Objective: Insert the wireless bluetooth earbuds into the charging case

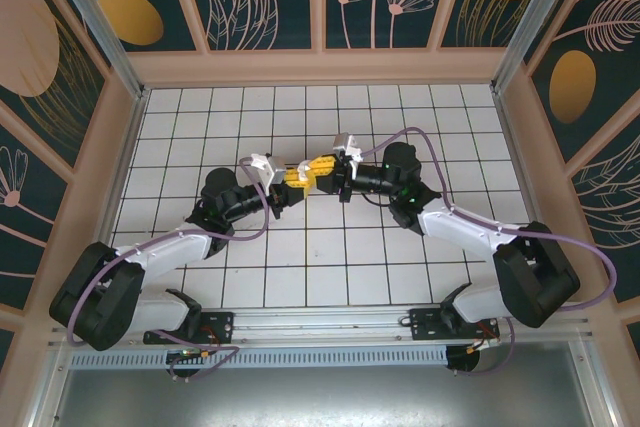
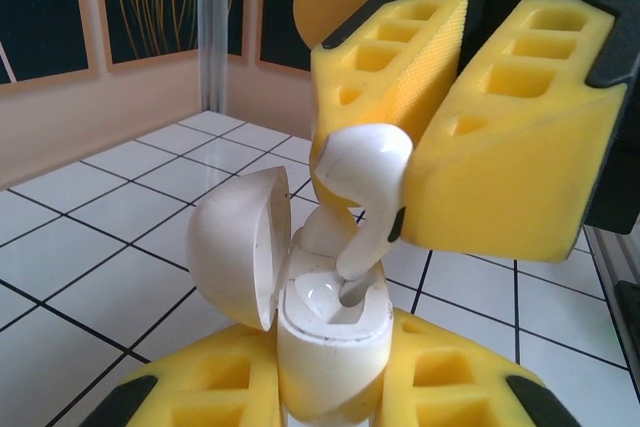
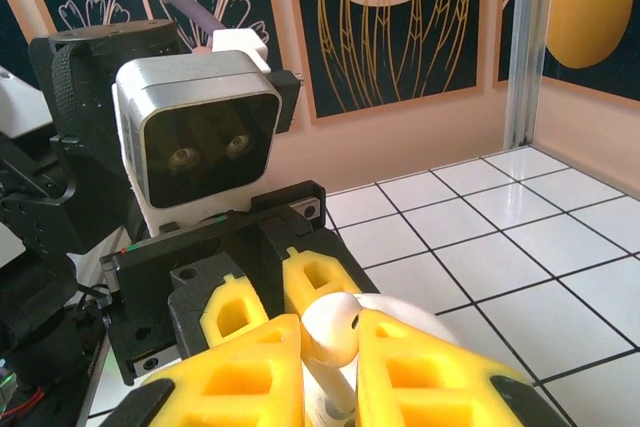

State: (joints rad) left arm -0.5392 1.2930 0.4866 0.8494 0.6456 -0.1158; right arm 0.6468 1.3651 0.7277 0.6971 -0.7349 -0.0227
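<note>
Earbud (image 2: 365, 159) in right pincer (image 2: 388, 185), above case (image 2: 330, 352).

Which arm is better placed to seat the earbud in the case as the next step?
Right. The right hand grips the earbud, stem down at the open charging case, which the left hand holds; lowering it should probably be enough.

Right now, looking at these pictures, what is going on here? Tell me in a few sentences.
The left arm's jaws clamp the charging case upright, its lid swung open. The right arm's jaws pinch one earbud just above it, with the stem pointing down and its tip at the case's opening. The earbud is not yet seated, and its head sits well above the rim.
</note>
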